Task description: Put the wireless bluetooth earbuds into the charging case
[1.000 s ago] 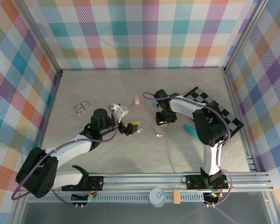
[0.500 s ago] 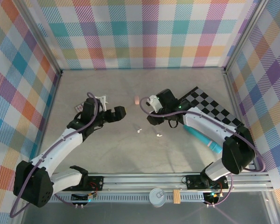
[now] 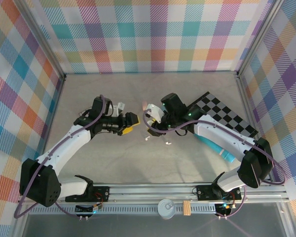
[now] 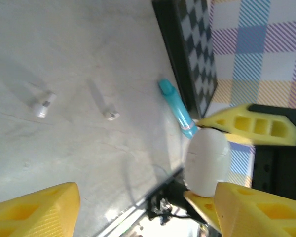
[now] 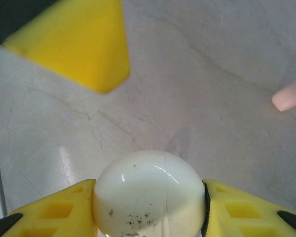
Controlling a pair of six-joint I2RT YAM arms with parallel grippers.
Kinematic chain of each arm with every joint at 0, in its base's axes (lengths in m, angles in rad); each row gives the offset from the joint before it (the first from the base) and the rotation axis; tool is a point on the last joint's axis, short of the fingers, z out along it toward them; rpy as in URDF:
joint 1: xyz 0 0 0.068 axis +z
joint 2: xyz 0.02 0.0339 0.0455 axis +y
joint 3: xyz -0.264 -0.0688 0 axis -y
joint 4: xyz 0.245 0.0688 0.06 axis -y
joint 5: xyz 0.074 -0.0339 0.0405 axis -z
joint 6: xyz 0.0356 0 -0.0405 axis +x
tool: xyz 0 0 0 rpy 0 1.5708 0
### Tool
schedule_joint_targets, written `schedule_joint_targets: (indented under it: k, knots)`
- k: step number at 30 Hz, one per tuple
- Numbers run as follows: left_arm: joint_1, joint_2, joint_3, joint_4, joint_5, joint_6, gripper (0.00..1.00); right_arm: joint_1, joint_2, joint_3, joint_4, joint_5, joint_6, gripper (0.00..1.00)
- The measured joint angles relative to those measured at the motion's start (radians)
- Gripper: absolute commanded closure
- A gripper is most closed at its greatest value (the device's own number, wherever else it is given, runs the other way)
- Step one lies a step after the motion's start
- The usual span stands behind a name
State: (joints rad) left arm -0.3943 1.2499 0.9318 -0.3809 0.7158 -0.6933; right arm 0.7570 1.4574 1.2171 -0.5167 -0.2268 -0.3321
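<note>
The white, egg-shaped charging case (image 5: 148,195) sits closed between the yellow fingers of my right gripper (image 5: 149,210), which is shut on it above the table's middle (image 3: 152,126). In the left wrist view the same case (image 4: 207,160) hangs close to my left gripper's right finger. My left gripper (image 3: 131,123) faces it from the left, jaws open with nothing between them (image 4: 148,212). One of its fingertips (image 5: 74,44) shows in the right wrist view. Two white earbuds (image 3: 147,138) (image 3: 166,143) lie on the table just below both grippers, also seen as earbuds (image 4: 43,105) (image 4: 110,114).
A long teal tube (image 3: 216,147) lies at the right beside a black-and-white checkered board (image 3: 227,116). A small pink piece (image 3: 145,105) lies just behind the grippers on the grey table (image 3: 138,163). Plaid walls enclose three sides.
My left gripper has turned almost in place and its jaws have narrowed. My right gripper has carried the case left, so the two now face each other closely.
</note>
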Motion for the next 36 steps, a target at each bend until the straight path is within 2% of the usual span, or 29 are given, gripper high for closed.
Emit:
schedule_joint_targets:
  k: [6,16,22,24,30,33,36]
  knots:
    - [-0.079,0.000,0.002,0.077,0.041,-0.058,0.47,0.009,0.006,0.011,0.000,-0.019,-0.018,0.58]
    - [-0.111,0.045,0.002,0.150,0.061,-0.088,0.59,0.022,0.016,0.017,0.001,-0.053,-0.025,0.59]
    - [-0.121,0.064,0.002,0.164,0.068,-0.099,0.82,0.021,0.016,0.017,0.004,-0.063,-0.025,0.57]
    - [-0.121,0.064,0.002,0.167,0.066,-0.098,0.88,0.021,0.016,0.017,0.003,-0.058,-0.024,0.52]
    - [-0.122,0.043,-0.001,0.194,0.053,-0.079,0.91,0.021,0.013,0.017,0.025,-0.048,-0.018,0.25]
    - [-0.122,-0.012,-0.023,0.240,0.030,-0.016,0.94,-0.002,-0.028,-0.011,0.067,-0.107,0.009,0.23]
    - [-0.122,-0.079,-0.056,0.316,0.005,0.061,0.96,-0.078,-0.134,-0.094,0.129,-0.258,0.060,0.24]
